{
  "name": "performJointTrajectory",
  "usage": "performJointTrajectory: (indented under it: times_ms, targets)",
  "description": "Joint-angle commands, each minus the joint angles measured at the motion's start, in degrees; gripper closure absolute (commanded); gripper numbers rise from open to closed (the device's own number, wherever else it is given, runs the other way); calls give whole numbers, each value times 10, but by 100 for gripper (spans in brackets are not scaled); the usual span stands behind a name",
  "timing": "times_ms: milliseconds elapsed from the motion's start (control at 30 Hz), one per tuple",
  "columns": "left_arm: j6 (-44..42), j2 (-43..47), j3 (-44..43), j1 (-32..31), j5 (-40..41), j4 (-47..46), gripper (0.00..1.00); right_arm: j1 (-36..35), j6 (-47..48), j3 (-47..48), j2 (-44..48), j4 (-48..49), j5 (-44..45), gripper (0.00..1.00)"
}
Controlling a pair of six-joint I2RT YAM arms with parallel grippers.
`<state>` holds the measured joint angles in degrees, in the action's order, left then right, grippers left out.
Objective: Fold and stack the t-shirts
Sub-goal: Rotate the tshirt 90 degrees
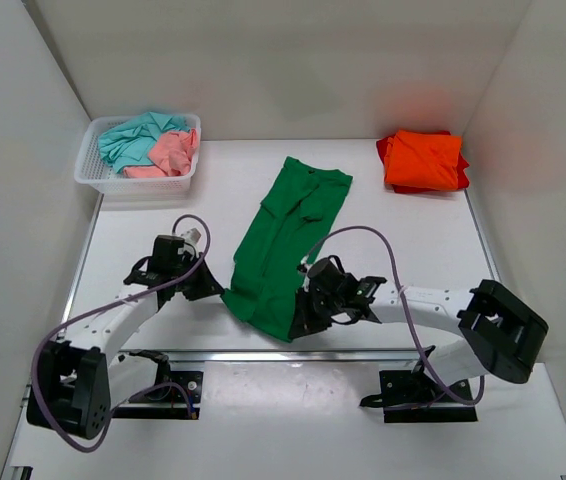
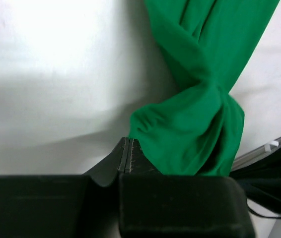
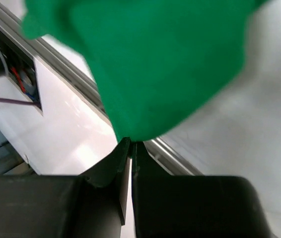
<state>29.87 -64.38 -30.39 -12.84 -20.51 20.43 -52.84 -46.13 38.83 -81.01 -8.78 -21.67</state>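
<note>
Top external: left tool (image 1: 211, 287), right tool (image 1: 298, 323) clench green shirt (image 1: 288, 235); basket (image 1: 87, 162), orange shirt (image 1: 423, 158) behind.

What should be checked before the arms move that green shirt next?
1. Right gripper shut on green shirt: ok.
2. Left gripper shut on its other near corner: ok.
3. Shirt lying flat: not ok, twisted and bunched.
4. Orange shirt folded, far right, out of the way: ok.
5. Teal shirt and pink shirt folded: not ok, crumpled in basket.
</note>
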Motion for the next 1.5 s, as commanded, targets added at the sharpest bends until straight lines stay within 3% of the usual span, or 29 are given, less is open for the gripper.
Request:
performJointTrajectory:
  times_ms: [0,267,300,333,367,467,600,700,833,1033,1233,1333,1467]
  targets:
    - [10,54,17,-3,2,31,100,-16,-35,-42,37,27,-7,100]
    - [53,184,38,-10,-9,103,100,-30,-16,-60,59,4,-48,100]
    - [62,202,41,-15,-15,108,99,-31,-11,-60,59,2,-59,100]
    - [70,228,47,-16,-8,120,89,-32,-4,-60,58,-2,-63,100]
    - [70,235,51,-14,-8,125,81,-31,1,-52,62,-6,-62,95]
    - [82,269,64,-15,-37,145,74,-40,2,-46,81,-19,-44,82]
    - [106,310,86,-38,-62,159,74,-11,15,-39,106,-36,-20,71]
    - [126,341,97,-41,-64,162,74,5,46,-6,97,-52,7,69]
    - [143,378,111,-25,-75,156,76,4,67,5,45,12,-2,70]
    - [133,365,100,-41,-51,156,79,10,119,72,-105,42,18,70]
    - [104,359,72,-25,-33,166,79,-3,110,9,-120,25,44,70]
    - [85,289,43,-32,-4,110,82,8,97,-51,-73,13,68,71]
    - [46,109,-45,-52,34,17,80,48,122,-90,-31,-4,74,71]
